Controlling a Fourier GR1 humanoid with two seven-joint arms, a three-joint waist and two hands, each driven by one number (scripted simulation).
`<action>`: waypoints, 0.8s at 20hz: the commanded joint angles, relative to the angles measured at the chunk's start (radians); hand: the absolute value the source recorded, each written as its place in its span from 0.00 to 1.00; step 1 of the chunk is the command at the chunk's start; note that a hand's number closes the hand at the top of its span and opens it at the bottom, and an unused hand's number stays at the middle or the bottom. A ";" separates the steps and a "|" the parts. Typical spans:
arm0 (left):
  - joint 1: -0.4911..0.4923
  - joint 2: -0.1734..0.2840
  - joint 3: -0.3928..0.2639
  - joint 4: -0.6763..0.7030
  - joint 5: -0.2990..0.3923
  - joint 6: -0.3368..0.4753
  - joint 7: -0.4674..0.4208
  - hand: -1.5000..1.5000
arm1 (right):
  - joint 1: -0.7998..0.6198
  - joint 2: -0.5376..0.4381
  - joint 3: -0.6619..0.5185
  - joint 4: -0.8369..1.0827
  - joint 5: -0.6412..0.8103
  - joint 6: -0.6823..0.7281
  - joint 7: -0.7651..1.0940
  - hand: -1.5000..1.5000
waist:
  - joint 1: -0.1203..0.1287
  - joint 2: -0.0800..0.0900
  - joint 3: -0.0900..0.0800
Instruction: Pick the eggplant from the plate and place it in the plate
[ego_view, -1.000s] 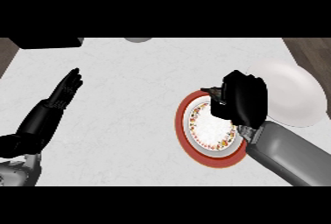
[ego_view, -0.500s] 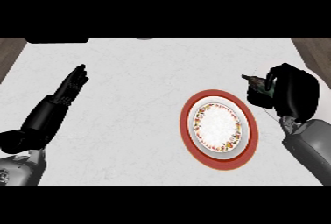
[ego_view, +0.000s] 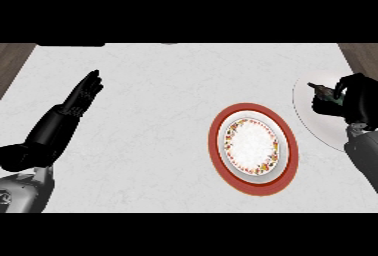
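Right hand (ego_view: 353, 100) shifted over white plate (ego_view: 310, 120) | curled round dark eggplant (ego_view: 322, 91)

One camera looked from head height steeply down onto the bench (ego_view: 162, 100). Its frame took in the bench top from the left robot hand (ego_view: 83, 95) across to the right robot hand (ego_view: 353, 97).

A pale grey-white marbled stone counter top (ego_view: 162, 125) fills nearly the whole view, its surface faintly veined and evenly lit, without hard shadows. Strips of brown wood-grain floor (ego_view: 13, 62) show at the upper corners, one beyond the counter's left edge and one past its right edge. A dark shape (ego_view: 70, 44) lies along the counter's far edge; what it is cannot be told.
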 joint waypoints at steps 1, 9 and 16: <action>0.028 -0.039 -0.034 0.009 -0.046 0.015 -0.042 0.50 | -0.004 0.027 -0.094 0.194 -0.118 0.008 -0.119 1.00 | 0.009 0.004 0.001; -0.037 -0.015 0.038 0.033 -0.006 -0.058 -0.015 0.50 | -0.136 0.127 -0.218 0.593 -0.150 -0.064 -0.420 0.00 | 0.013 0.004 0.001; 0.049 -0.055 -0.003 -0.039 -0.067 -0.018 -0.001 0.50 | -0.115 0.094 -0.366 0.607 -0.286 -0.121 -0.769 0.00 | 0.009 0.001 0.001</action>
